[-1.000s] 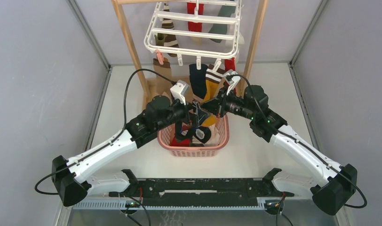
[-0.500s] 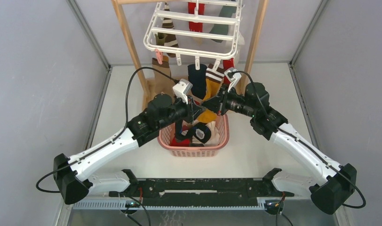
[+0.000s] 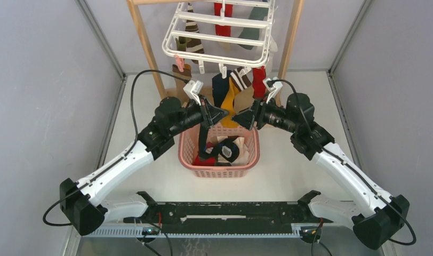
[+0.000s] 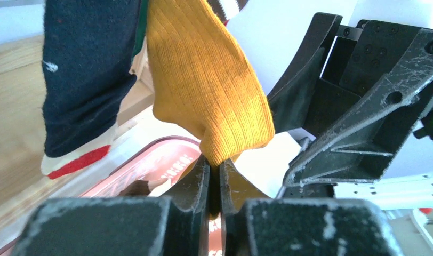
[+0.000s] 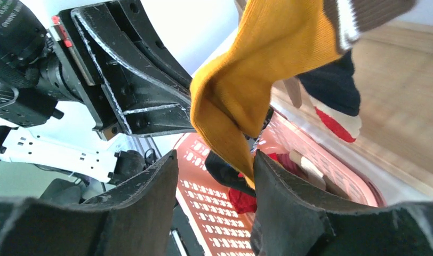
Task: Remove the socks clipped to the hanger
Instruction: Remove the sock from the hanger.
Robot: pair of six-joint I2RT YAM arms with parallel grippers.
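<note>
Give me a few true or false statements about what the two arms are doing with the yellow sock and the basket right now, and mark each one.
1. The left end effector is clamped on the tip of the yellow sock. True.
2. The right end effector is shut. False: its jaws stand apart with the yellow sock between them.
3. The pink basket holds socks. True.
4. The yellow sock lies in the basket. False: it hangs below the white hanger.
</note>
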